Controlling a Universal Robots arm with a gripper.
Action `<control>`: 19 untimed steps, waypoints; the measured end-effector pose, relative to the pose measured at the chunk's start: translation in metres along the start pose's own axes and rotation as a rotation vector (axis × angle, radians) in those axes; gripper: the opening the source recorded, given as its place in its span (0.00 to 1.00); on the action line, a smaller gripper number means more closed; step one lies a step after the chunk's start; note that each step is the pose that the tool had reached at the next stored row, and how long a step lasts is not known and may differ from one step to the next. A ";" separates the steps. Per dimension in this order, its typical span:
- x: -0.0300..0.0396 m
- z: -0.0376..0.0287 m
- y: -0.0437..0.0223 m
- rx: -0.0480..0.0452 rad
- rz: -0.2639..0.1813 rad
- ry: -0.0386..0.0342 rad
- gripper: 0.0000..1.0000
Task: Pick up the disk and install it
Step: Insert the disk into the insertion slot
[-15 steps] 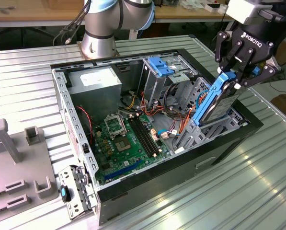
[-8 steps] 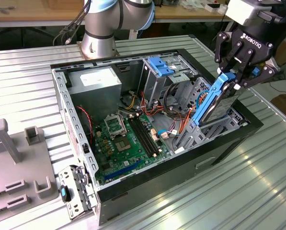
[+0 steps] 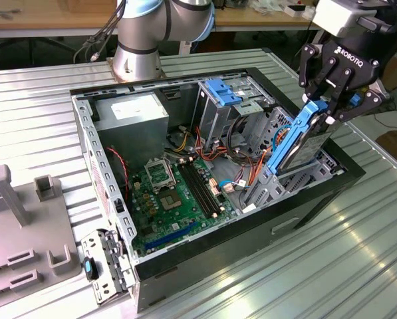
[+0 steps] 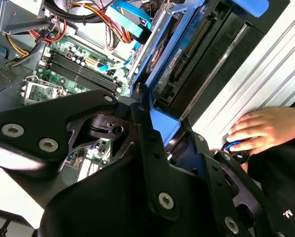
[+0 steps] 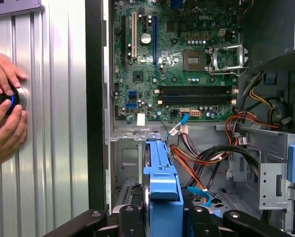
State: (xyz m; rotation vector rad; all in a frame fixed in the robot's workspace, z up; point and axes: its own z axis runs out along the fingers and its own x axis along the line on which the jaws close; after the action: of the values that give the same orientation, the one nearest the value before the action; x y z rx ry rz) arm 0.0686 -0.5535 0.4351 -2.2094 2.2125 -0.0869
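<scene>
1. The disk (image 3: 303, 141) is off the desk (image 3: 331, 266) and in the air. It stands steeply tilted over the exterior view's right end of the open computer case (image 3: 251, 232).
2. The gripper (image 3: 328, 109) is closed on the disk's upper end, with its fingers clamped on the blue carrier frame. In the first wrist view the frame (image 5: 164, 190) rises from between the black fingers.
3. The disk's lower end dips into the case, beside the metal bay structure near the case's right wall. I cannot tell whether it touches the bay.
4. Judgement: the pick-up is done and the install is under way but not finished. The disk sits at an angle and is not seated flat in any slot.
5. Farther left in the case stands the grey drive cage (image 3: 215, 118) with its blue bracket (image 3: 223, 92) on top. Both are apart from the held disk.
6. The motherboard (image 3: 175, 196) lies on the case floor, with loose cables (image 5: 196, 158) between it and the bay.
7. A person's hands (image 5: 4, 106) rest on the desk outside the case, around a small round device.
</scene>
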 end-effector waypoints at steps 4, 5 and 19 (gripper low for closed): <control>0.0000 0.0000 0.0001 0.0007 0.000 0.0000 0.37; 0.0000 0.0000 0.0001 0.0008 0.000 0.0000 0.37; -0.0001 0.0001 -0.0012 0.0013 0.000 0.0000 0.51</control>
State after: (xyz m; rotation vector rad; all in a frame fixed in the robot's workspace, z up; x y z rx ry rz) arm 0.0698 -0.5535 0.4350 -2.2089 2.2116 -0.0883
